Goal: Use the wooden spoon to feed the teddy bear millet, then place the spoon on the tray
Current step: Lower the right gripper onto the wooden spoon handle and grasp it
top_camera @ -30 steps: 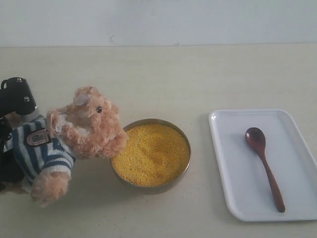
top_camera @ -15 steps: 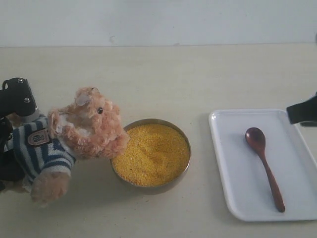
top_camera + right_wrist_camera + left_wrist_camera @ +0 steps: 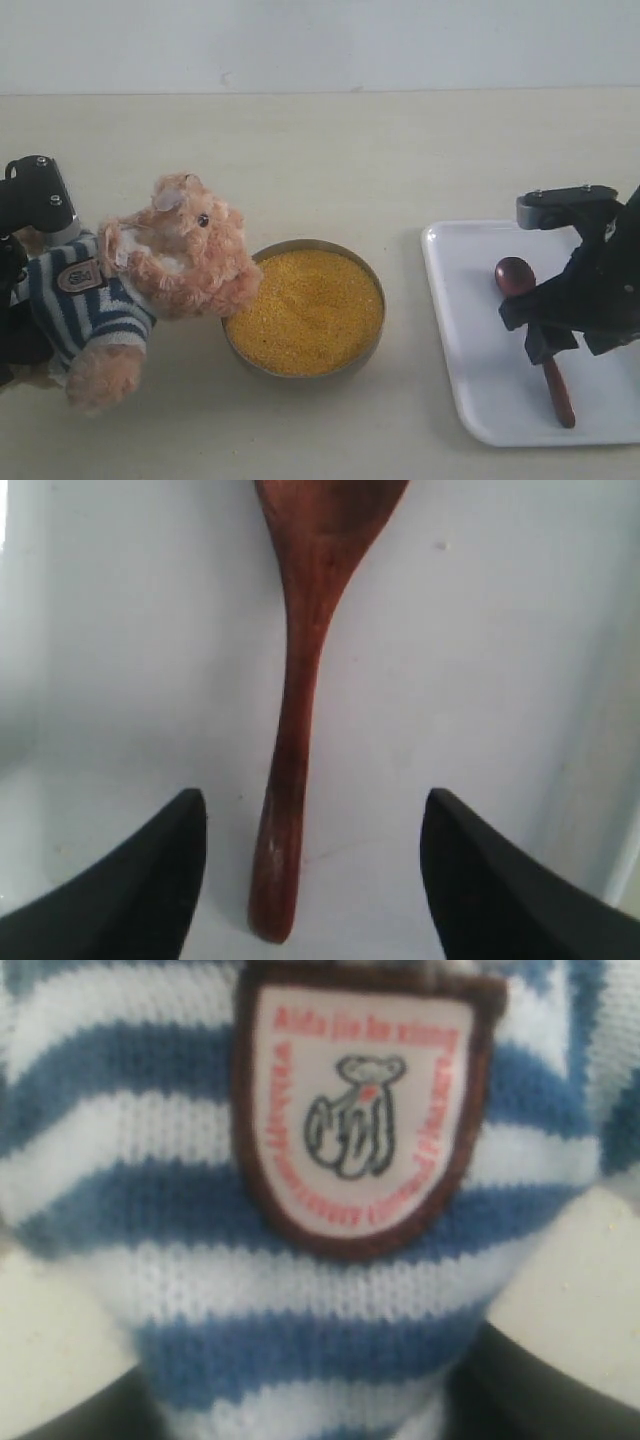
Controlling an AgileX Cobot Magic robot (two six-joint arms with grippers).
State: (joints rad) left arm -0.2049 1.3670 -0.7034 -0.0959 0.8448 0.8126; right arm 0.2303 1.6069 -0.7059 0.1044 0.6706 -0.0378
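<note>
While my right gripper (image 3: 315, 798) hangs partly open,
the wooden spoon (image 3: 300, 710) lies straight between its fingers (image 3: 150, 880) (handle end nearest them).

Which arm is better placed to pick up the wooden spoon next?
Right. The right gripper hangs open over the wooden spoon on the tray, a finger either side of its handle. The left arm is far off, at the teddy bear.
</note>
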